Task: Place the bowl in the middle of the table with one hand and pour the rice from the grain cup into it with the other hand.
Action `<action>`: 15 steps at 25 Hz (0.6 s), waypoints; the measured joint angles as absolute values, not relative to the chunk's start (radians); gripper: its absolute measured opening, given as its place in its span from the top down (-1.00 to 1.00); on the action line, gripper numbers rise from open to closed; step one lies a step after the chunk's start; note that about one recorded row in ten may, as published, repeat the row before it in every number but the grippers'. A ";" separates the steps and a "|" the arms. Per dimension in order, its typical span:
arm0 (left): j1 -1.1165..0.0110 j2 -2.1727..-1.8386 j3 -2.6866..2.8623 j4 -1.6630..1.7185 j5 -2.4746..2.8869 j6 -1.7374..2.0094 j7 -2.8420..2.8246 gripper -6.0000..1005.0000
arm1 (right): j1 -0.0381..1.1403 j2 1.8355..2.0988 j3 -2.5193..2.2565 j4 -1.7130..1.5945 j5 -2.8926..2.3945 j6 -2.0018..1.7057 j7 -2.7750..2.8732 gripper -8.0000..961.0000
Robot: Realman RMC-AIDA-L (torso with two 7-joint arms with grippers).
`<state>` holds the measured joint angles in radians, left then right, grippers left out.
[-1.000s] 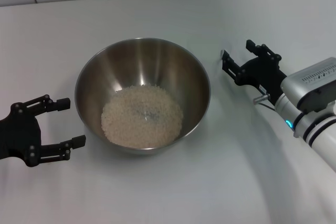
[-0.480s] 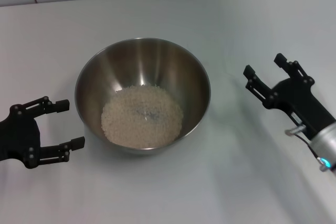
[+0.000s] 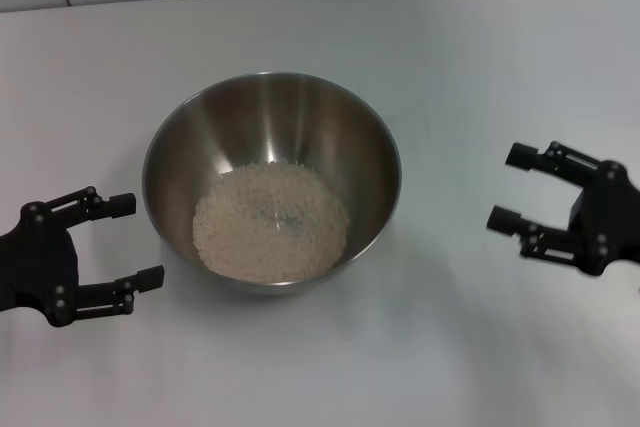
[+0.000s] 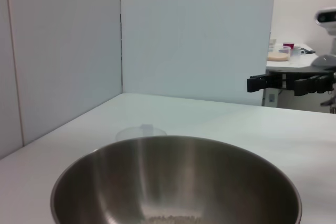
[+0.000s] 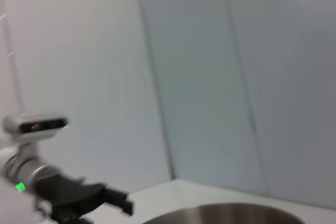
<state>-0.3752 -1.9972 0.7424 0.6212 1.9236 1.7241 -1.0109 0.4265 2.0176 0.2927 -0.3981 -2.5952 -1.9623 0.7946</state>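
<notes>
Showing two matte black grippers, left gripper (image 3: 128, 242) and right gripper (image 3: 512, 188), each carrying two thin straight fingers ending in small blocky tips. Displaying skeletal linkage bars with small silver screws at the pivots. Appearing from the right wrist camera with a silver-white arm, green light glowing.
</notes>
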 joint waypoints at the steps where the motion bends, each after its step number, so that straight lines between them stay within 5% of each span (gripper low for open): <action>1: -0.375 -1.997 0.742 0.621 1.924 1.724 -1.011 -0.72 | 0.440 2.020 0.282 -0.432 -2.582 -1.977 0.803 -0.70; 5: -0.378 -1.997 0.746 0.621 1.924 1.726 -1.015 -0.72 | 0.495 2.041 0.223 -0.551 -2.563 -1.987 0.842 -0.70; 7: -0.379 -1.995 0.753 0.622 1.924 1.727 -1.021 -0.72 | 0.547 2.072 0.148 -0.663 -2.563 -1.958 0.894 -0.70; 15: -0.380 -1.994 0.755 0.623 1.933 1.729 -1.029 -0.72 | 0.605 2.083 0.005 -0.698 -2.553 -1.866 0.961 -0.70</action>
